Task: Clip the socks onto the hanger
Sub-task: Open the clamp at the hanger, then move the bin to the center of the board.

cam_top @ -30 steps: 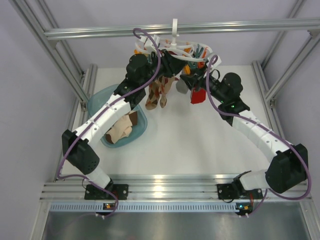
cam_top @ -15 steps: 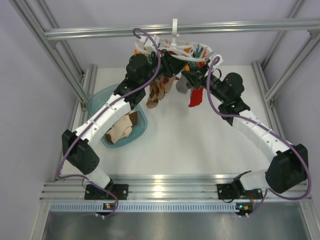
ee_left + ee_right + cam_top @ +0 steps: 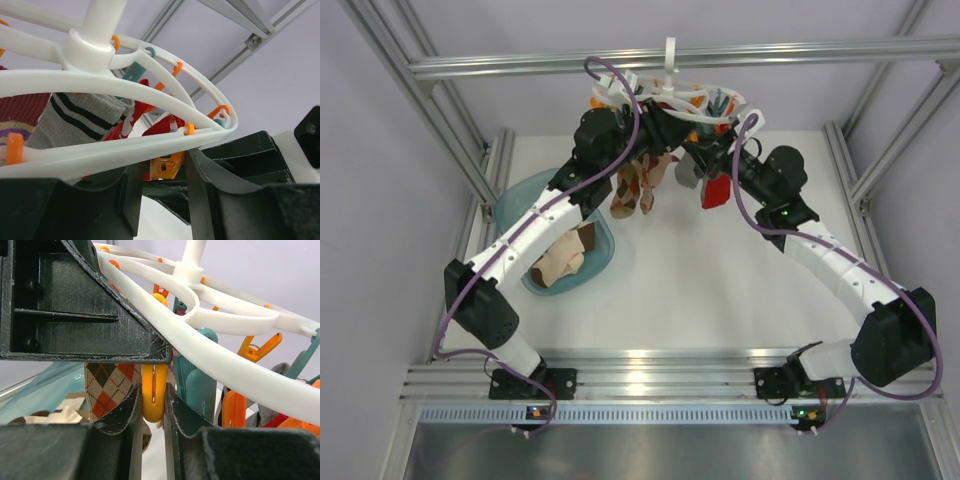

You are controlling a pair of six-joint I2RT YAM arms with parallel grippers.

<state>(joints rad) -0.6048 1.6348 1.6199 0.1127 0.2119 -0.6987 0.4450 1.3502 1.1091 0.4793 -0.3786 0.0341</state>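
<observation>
White table (image 3: 720, 290) inside an aluminium frame (image 3: 520, 66), open room toward 5 o'clock.
Stretched to the hanger (image 3: 669, 88) at 12 o'clock: right gripper (image 3: 153, 392) pinches an orange peg (image 3: 153, 407), left gripper (image 3: 162, 165) stands parted.

No text, label, brand mark, number or sign can be read in any of the views. The white plastic oval-ring hanger (image 3: 125, 84) shows only bare plastic. The grey sock with dark stripes (image 3: 75, 120) just under the hanger's rim and the brown argyle sock (image 3: 107, 385) below the hanger carry woven patterns, not lettering.
</observation>
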